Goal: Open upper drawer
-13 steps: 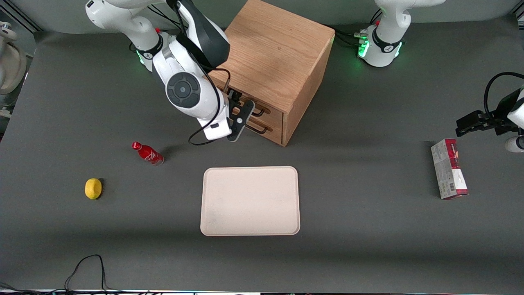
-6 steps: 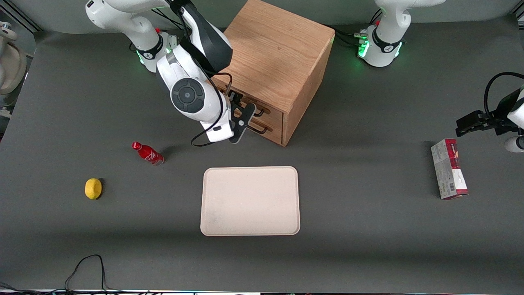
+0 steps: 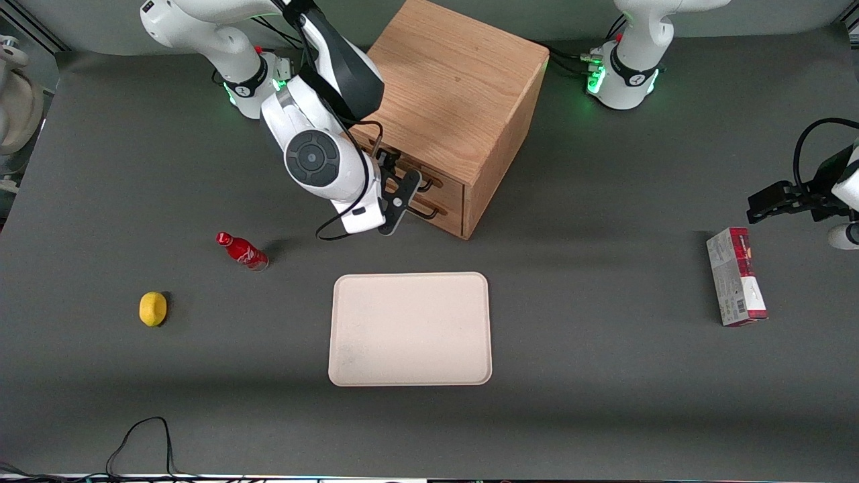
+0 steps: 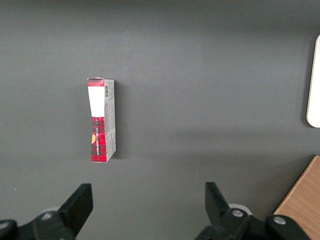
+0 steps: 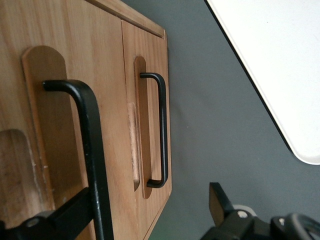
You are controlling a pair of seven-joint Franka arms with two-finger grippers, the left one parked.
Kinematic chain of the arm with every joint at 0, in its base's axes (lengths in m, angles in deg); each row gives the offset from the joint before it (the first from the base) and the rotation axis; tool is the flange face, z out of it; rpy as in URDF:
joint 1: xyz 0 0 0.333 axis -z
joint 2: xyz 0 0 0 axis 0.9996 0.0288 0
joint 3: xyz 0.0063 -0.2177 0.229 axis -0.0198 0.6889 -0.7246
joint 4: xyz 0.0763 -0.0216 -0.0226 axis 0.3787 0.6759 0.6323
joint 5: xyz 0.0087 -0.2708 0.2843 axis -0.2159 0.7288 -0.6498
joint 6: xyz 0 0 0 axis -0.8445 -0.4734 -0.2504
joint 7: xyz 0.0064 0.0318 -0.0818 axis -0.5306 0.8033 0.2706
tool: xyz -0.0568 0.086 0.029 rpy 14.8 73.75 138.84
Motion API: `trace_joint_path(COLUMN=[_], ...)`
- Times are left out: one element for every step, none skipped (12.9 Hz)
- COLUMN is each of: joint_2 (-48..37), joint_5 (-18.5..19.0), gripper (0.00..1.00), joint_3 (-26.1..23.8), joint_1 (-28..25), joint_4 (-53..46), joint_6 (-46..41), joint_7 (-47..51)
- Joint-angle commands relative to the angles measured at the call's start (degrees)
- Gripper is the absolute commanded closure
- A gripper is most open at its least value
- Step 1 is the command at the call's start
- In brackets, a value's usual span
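Starting nearest the front camera, a pale tray (image 3: 410, 329) lies flat on the grey table (image 3: 604, 402). A yellow lemon (image 3: 153, 308) and a small red bottle (image 3: 242, 250) lie toward the working arm's end, and a red and white box (image 3: 736, 285) lies toward the parked arm's end. Farther from the camera stands the wooden cabinet (image 3: 456, 100). The gripper (image 3: 397, 194) is right in front of its two drawers. Its fingers are spread apart and grip nothing, with the black handle (image 5: 87, 145) of the upper drawer (image 5: 55, 150) between them. The upper drawer looks fully pushed in, and so does the lower drawer (image 5: 150, 95). So the reach looks done. Squeezing the handle and pulling the drawer out are left.
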Motion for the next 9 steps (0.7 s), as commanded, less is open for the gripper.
trace_joint_path(joint_2=[2.49,2.49,2.49,2.49,2.49,2.40,2.14,1.97,1.96], joint_5=[2.70,2.70,2.70,2.70,2.70,2.79,3.57,4.71,4.98], gripper=[0.00,0.00,0.00,0.00,0.00,0.00,0.00,0.00,0.00], joint_3=[0.54,0.54,0.54,0.54,0.63,0.81,0.90,0.98,1.16], joint_1=[-0.07,0.01,0.10,0.10,0.10,0.10,0.36,0.63,1.24], joint_4=[0.07,0.07,0.07,0.07,-0.02,-0.20,-0.46,-0.90,-1.86], joint_6=[3.20,3.20,3.11,3.11,3.11,3.11,3.20,3.11,3.20], joint_7=[-1.31,-1.31,-1.23,-1.22,-1.22,-1.22,-0.96,-0.87,-1.05])
